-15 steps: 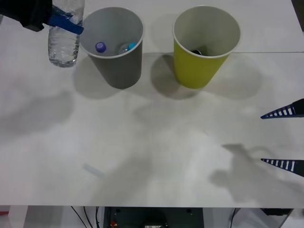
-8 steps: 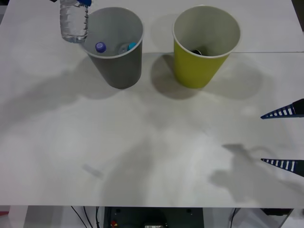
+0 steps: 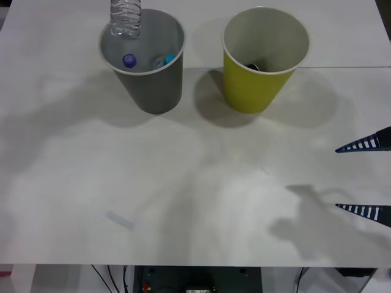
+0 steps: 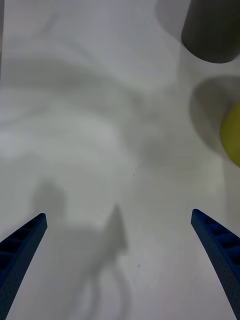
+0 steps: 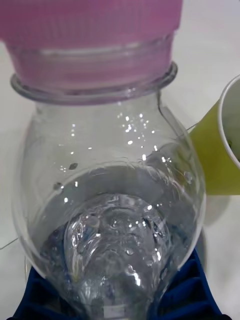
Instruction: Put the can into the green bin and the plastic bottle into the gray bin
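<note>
Plastic bottle point(image 3: 126, 18) above gray bin point(image 3: 146, 79)

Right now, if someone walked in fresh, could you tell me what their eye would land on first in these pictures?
Probably the plastic bottle hanging over the gray bin at the table's far left, gripped by the left pincer just below its pink cap. Next, the bright green bin standing right of the gray one, apart from it. The right pincer waits open over the table's right edge.
</note>
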Controlling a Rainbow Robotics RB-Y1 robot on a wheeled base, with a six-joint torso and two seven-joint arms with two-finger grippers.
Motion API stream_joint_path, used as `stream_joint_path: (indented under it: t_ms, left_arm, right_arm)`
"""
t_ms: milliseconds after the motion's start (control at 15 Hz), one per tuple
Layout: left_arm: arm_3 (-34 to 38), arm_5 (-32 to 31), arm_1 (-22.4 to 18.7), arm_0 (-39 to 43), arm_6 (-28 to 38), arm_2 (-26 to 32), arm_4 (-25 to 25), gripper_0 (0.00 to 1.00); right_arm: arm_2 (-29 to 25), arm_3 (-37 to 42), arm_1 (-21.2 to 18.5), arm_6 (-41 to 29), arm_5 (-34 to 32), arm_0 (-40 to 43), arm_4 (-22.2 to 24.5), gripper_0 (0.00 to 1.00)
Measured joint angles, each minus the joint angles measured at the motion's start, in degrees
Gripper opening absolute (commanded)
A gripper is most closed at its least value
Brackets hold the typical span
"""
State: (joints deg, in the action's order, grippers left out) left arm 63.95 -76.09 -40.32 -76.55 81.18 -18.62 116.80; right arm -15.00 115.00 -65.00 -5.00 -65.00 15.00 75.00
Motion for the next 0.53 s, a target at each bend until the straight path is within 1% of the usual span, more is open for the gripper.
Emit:
stream_joint_path:
  t_ms: [67, 133, 200, 267, 533]
  left_arm:
    - [-0.6, 0.2, 0.5, -0.2, 0.0, 0.0, 0.6, 0.09]
    - [-0.7, 0.4, 0.7, -0.3, 0.0, 0.0, 0.8, 0.19]
    - [-0.7, 0.4, 0.7, -0.3, 0.0, 0.0, 0.8, 0.68]
    - [-0.7, 0.4, 0.7, -0.3, -0.1, 0.0, 0.6, 1.00]
    - [-0.7, -0.4, 0.0, -0.2, -2.4, 0.0, -0.7, 1.00]
  right_arm:
    - [0.0, 0.0, 0.0, 0.0, 0.0, 0.0, 0.0, 1.00]
    - [0.0, 0.0, 0.0, 0.0, 0.0, 0.0, 0.0, 1.00]
    - [0.0, 0.0, 0.0, 0.0, 0.0, 0.0, 0.0, 1.00]
    - [0.0, 0.0, 0.0, 0.0, 0.0, 0.0, 0.0, 1.00]
    - [0.0, 0.0, 0.0, 0.0, 0.0, 0.0, 0.0, 1.00]
